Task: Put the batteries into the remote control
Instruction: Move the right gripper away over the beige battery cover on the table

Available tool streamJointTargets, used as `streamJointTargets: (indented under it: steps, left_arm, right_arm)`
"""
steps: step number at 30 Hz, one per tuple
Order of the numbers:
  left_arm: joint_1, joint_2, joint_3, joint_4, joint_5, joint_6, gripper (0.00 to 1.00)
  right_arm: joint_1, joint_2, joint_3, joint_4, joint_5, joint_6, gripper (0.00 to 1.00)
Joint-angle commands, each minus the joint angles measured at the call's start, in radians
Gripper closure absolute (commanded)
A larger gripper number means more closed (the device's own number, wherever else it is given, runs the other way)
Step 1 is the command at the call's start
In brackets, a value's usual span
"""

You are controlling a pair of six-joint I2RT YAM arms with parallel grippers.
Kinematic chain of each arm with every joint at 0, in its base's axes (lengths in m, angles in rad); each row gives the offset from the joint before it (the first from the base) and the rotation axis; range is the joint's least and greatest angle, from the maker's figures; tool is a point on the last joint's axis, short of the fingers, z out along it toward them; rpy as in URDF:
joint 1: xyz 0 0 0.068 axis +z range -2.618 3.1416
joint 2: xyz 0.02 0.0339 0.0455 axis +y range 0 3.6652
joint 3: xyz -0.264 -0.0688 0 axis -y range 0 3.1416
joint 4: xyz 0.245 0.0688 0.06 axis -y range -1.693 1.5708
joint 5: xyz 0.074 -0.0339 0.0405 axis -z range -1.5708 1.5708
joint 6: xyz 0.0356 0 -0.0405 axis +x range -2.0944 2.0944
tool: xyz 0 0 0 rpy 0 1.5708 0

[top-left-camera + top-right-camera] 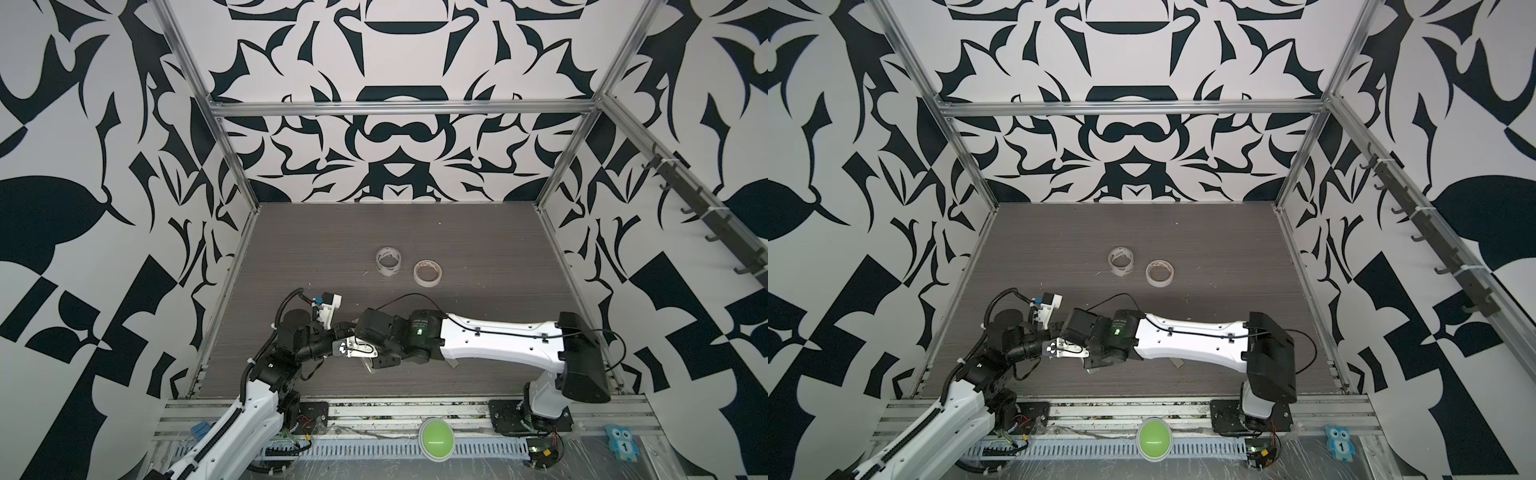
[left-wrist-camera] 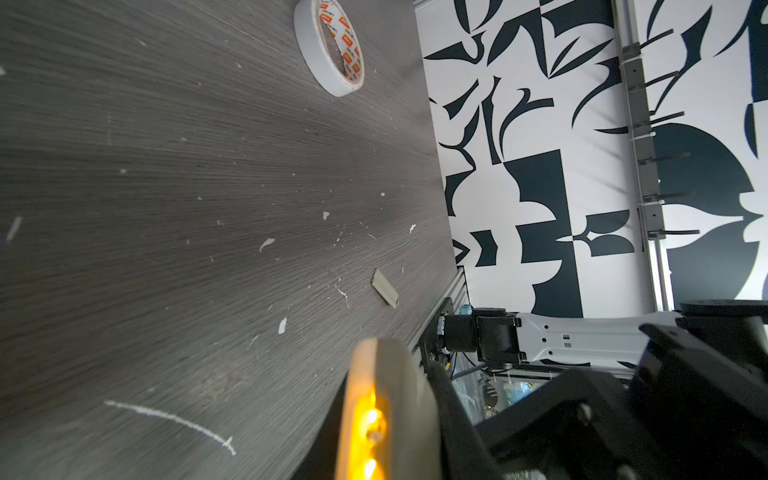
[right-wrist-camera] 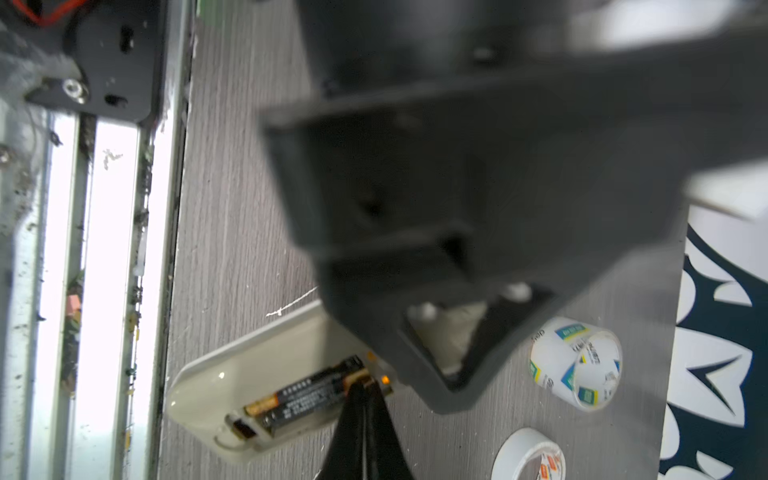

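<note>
Near table [image 3: 232,208] front edge, L gripper [image 1: 352,350] clamps remote control [image 3: 232,374], back up, bay open. Both batteries [image 3: 307,395] lie inside it. R gripper [image 3: 362,395] pinched closed, empty, tips touching a cell's end.

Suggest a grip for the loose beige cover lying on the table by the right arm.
Probably pinch the cover across its narrow width, on the two long edges, coming straight down from above: it lies flat on the table, thin, with bare wood along both long sides.
</note>
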Motion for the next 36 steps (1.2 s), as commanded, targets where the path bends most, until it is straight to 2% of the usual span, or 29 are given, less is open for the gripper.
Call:
streamJointTargets:
  steps: [1,8,12,14,15,19,21,25,28,32,36]
  left_arm:
    - [0.0,0.003,0.047,0.035,0.007,0.018,1.0]
    - [0.009,0.027,0.041,0.064,-0.032,0.021,1.0]
    - [0.017,0.015,0.043,0.065,-0.051,0.028,1.0]
    - [0.022,0.02,0.045,0.07,-0.061,0.032,1.0]
    - [0.024,0.025,0.046,0.077,-0.063,0.032,1.0]
    - [0.025,0.06,0.047,0.121,-0.061,0.032,1.0]
    - [0.024,0.077,0.049,0.142,-0.056,0.033,1.0]
    - [0.024,0.093,0.044,0.175,-0.048,0.039,1.0]
    - [0.024,0.096,0.038,0.197,-0.045,0.041,1.0]
    - [0.024,0.09,0.027,0.224,-0.039,0.042,1.0]
    - [0.025,0.087,0.011,0.254,-0.03,0.037,1.0]
  right_arm:
    - [-0.006,-0.1,-0.005,-0.006,-0.003,0.071,0.82]
    - [-0.008,-0.213,-0.066,-0.005,-0.015,0.177,0.65]
    - [-0.013,-0.257,-0.099,-0.026,0.015,0.236,0.61]
    - [-0.027,-0.283,-0.121,-0.048,0.02,0.279,0.56]
    - [-0.04,-0.3,-0.134,-0.062,0.053,0.302,0.54]
    - [-0.109,-0.379,-0.202,-0.095,0.059,0.396,0.46]
    - [-0.168,-0.428,-0.241,-0.11,0.039,0.442,0.41]
    - [-0.283,-0.498,-0.292,-0.148,-0.014,0.502,0.39]
    - [-0.36,-0.511,-0.315,-0.189,-0.023,0.526,0.37]
    - [-0.408,-0.466,-0.335,-0.235,-0.038,0.526,0.36]
    - [-0.42,-0.389,-0.314,-0.283,-0.062,0.523,0.28]
